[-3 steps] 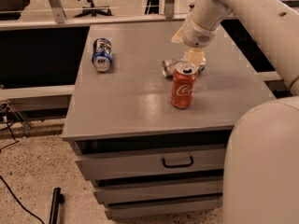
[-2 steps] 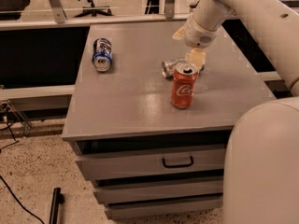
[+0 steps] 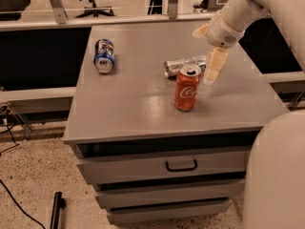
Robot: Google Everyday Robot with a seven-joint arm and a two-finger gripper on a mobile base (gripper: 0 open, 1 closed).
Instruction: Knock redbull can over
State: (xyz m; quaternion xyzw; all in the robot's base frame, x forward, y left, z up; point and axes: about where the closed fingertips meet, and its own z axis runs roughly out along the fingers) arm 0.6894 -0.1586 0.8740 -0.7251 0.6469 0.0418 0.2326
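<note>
The redbull can [image 3: 183, 66], slim and silver, lies on its side on the grey cabinet top [image 3: 138, 99], just behind the upright red Coca-Cola can [image 3: 187, 88]. Its open end points left. My gripper [image 3: 213, 70] hangs from the white arm at the can's right end, just above the cabinet top, to the right of the Coca-Cola can. Whether it touches the redbull can cannot be told.
A shorter blue can [image 3: 104, 56] lies on its side at the back left of the cabinet top. The cabinet has drawers [image 3: 181, 165] in front. My white base [image 3: 276, 175] fills the lower right. Office chairs and a rail stand behind.
The gripper has shifted a little to the right, off the redbull can's right end. The cans lie and stand as before.
</note>
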